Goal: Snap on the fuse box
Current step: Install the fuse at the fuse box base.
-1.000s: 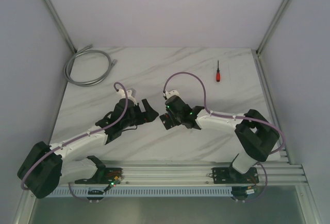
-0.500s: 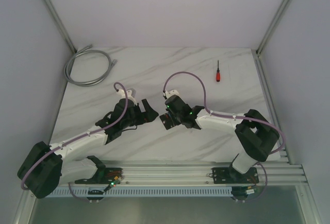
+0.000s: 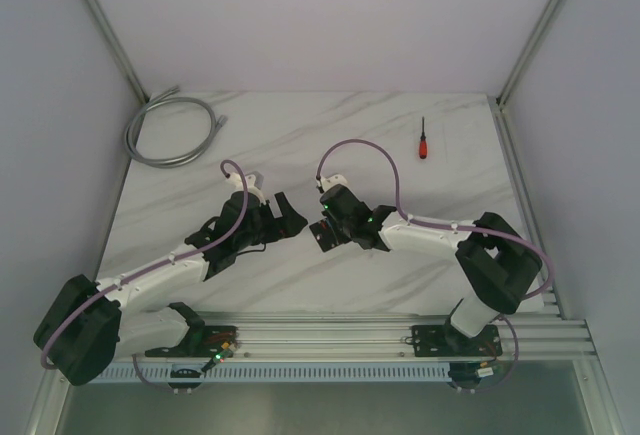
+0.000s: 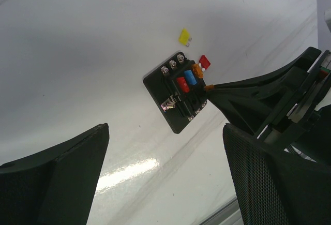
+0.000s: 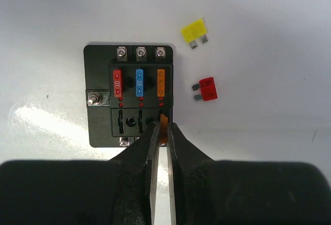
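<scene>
Right gripper pinches orange fuse narrow, aligned with empty corner slot of fuse box for pressing in. Left gripper wide, empty, alongside.

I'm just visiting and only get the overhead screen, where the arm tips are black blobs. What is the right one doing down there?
Observer: The right gripper pinches a tiny orange fuse at the right slot of the fuse box's lower row.
Visitor: Is the box otherwise empty?
Observer: No. Its upper row holds three seated fuses: red, blue and orange.
Visitor: Any spares around?
Observer: A yellow fuse and a red fuse lie loose on the table beside the box.
</scene>
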You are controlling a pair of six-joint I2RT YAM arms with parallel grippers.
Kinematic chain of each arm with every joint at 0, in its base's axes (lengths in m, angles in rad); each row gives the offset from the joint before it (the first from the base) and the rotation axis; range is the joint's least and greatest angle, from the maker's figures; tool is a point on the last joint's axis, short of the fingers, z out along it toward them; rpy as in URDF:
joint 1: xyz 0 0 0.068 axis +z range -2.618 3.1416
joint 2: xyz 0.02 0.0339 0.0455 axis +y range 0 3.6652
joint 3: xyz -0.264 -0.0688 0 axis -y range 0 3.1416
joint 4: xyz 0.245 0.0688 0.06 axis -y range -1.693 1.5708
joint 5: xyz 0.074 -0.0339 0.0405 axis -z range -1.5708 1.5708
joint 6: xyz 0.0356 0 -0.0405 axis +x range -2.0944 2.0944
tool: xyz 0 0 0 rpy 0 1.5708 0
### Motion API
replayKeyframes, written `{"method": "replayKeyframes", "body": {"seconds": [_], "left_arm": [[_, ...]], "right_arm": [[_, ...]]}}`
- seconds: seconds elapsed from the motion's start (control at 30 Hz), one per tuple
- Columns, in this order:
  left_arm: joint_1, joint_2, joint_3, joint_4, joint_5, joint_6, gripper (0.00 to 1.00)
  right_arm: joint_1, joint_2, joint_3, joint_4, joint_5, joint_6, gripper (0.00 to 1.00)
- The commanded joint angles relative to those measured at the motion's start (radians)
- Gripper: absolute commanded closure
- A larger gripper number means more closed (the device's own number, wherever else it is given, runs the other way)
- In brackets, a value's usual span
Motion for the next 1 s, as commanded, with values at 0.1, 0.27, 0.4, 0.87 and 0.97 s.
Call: {"method": "replayKeyframes", "body": {"seconds": [0.1, 0.27, 0.4, 0.87, 0.97], "left_arm": [[0.006, -0.007, -0.01, -0.007, 0.009, -0.006, 0.0], [0.006, -0.008, -0.011, -0.007, 0.009, -0.006, 0.0], [0.006, -0.009, -0.011, -0.006, 0.01, -0.005, 0.0], [0.006, -0.009, -0.011, -0.007, 0.013, -0.005, 0.0], [0.007, -0.008, -0.008, -0.007, 0.014, -0.007, 0.0]], "right_arm": [[-0.002, -0.005, 0.03, -0.011, 0.007, 0.001, 0.94], [-0.004, 0.017, 0.021, -0.012, 0.004, -0.002, 0.99], [-0.008, 0.038, 0.005, -0.024, -0.02, -0.008, 1.0], [-0.021, 0.027, -0.001, -0.126, -0.083, 0.003, 0.97], [-0.021, -0.002, 0.02, -0.136, -0.071, 0.007, 0.9]]}}
